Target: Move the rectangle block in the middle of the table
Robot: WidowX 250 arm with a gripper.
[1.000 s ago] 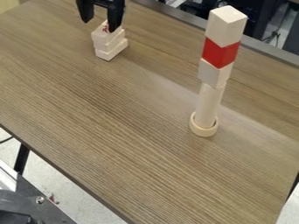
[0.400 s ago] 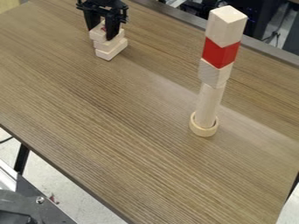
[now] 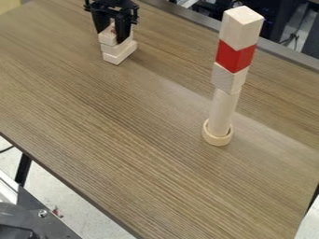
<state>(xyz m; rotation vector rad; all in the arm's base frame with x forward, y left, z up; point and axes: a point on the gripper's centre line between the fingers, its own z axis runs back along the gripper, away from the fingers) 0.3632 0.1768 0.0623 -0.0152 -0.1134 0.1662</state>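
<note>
The black gripper (image 3: 111,37) hangs down at the top of the view, left of centre, upright with its tip end low at the top rectangular block (image 3: 107,36). It is clenched on that block. The block tops a stack of 3; the 2 lower blocks (image 3: 118,54) sit beneath it, the bottommost resting on the tabletop (image 3: 134,135), toward its upper end and well away from its lower left edge.

Compared with the earliest frame, the gripper has come lower over the stack. Compared with the frame just before this, the gripper and the top block have both shifted slightly to the right. The tower on the right stands as it did: a ring (image 3: 217,139) around the foot of a pale cylinder (image 3: 222,112), then a whitish block (image 3: 226,78), a red block (image 3: 235,56) and a pale block (image 3: 240,28).

The top rectangular block bears a reddish mark, too small to read.
</note>
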